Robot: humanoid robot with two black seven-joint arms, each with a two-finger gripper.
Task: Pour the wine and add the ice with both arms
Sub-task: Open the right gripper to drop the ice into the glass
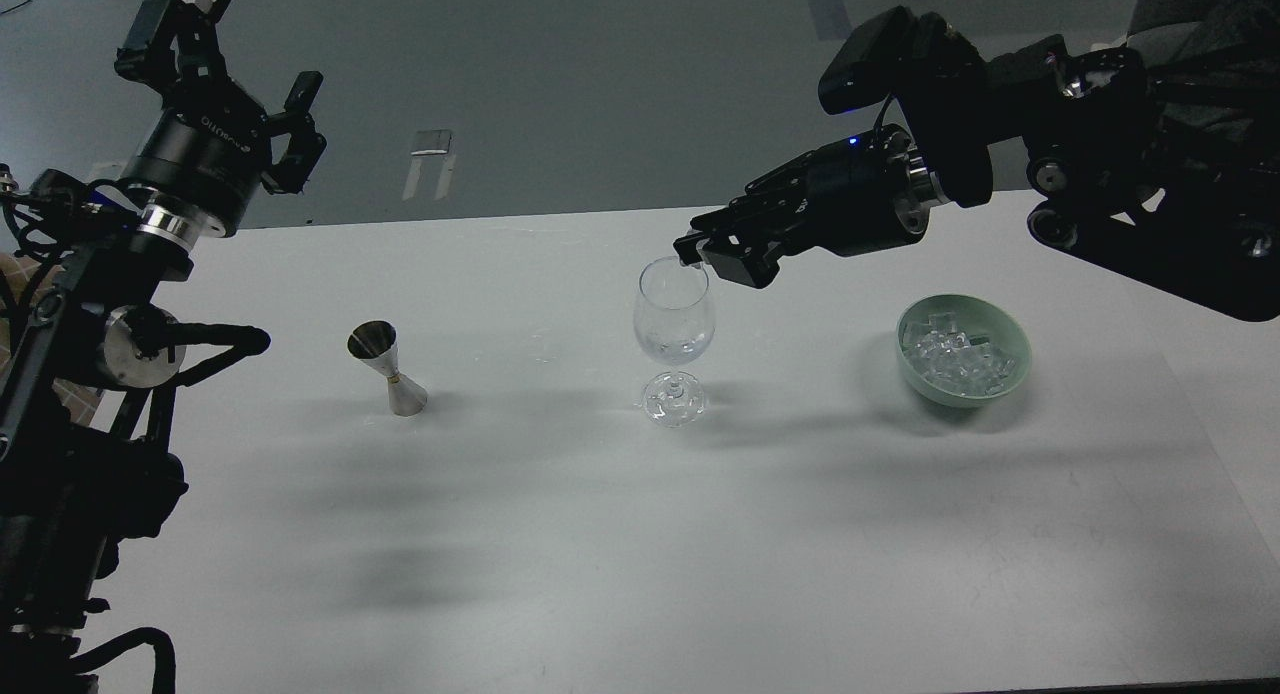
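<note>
From the head view, a pale, matte white table (560,534) is seen filling most of the frame, with a dark grey floor (560,64) beyond its far edge and two strips of light tape (432,159) on that floor.

Counted on the table: one wine glass (674,319), one steel jigger (387,369), one green bowl (1010,379). The ice (955,359) is heaped in the bowl as many small clear cubes. A little wine (676,352), barely visible, lies low in the glass bowl. Two arms are present.

The right gripper (700,251) is held at the glass's rim, its fingers drawn close together; whether a cube is pinched between them cannot be told. The left gripper (245,74) is raised above the far left edge, its fingers spread apart and nothing held.

The jigger stands well left of the glass, the bowl well right; wide bare table lies toward the near edge. The right edge of the table runs close past the bowl.
</note>
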